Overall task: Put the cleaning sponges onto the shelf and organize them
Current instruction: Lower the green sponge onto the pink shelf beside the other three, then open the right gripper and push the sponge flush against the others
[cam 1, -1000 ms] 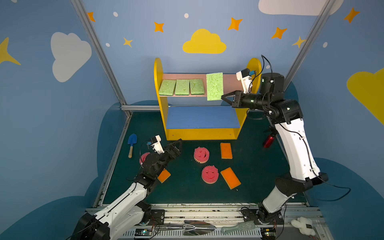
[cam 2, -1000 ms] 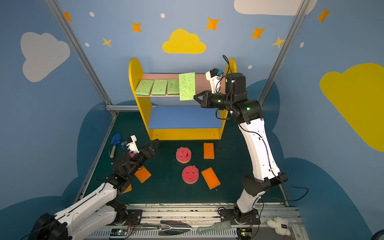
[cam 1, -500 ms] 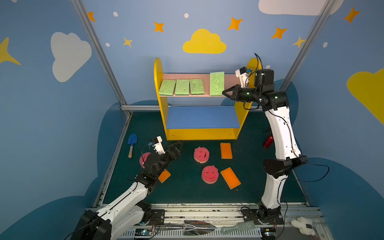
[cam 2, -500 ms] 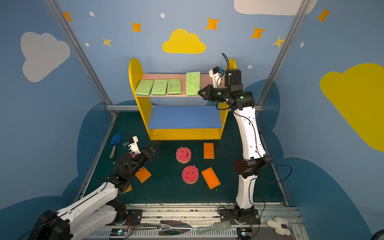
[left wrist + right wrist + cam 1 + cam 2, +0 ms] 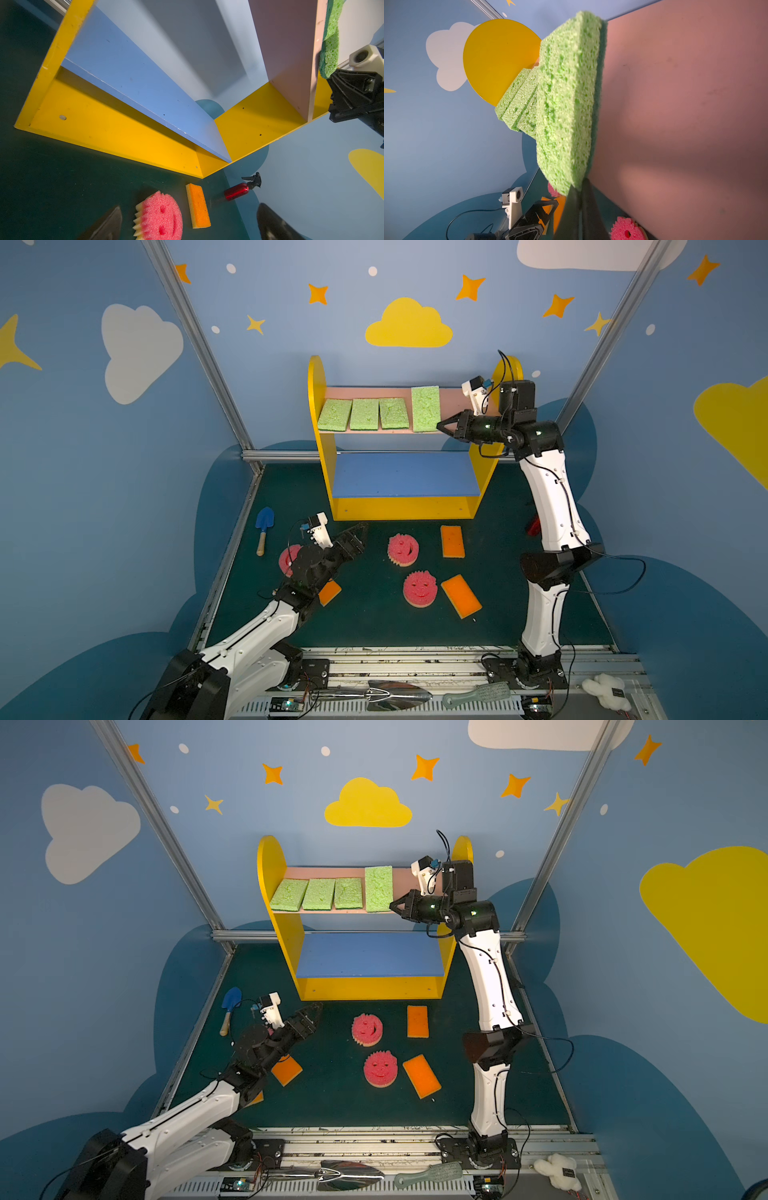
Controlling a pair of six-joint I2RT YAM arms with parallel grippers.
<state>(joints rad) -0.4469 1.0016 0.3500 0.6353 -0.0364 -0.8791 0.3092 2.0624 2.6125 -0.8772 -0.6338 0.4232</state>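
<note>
Fingertips (image 5: 568,209) of the right gripper (image 5: 441,425) lie almost pressed together and appear to pinch the near corner of the fourth green sponge (image 5: 425,408), though the wrist view is too close to be sure of the bite. That sponge is tilted up at the pink top board (image 5: 452,401) of the shelf (image 5: 318,406), with its far end raised and its near end about at the board's front edge. At its nine o'clock, the three other green sponges (image 5: 364,414) sit side by side in a row. The shelf's right side panel stands just behind the wrist, at its three o'clock. Below, the blue middle board (image 5: 405,475) is bare.

The left gripper (image 5: 356,537) hovers over the mat with its jaws spread wide and holding nothing. At its three o'clock lie two pink smiley sponges (image 5: 403,549) and two orange sponges (image 5: 452,541), all loose on the mat. Its own arm covers part of a third pink sponge (image 5: 288,559) and another orange sponge (image 5: 330,592). A blue trowel (image 5: 264,522) lies at its nine o'clock. A red spray bottle (image 5: 236,191) lies on the mat behind the right arm.
</note>
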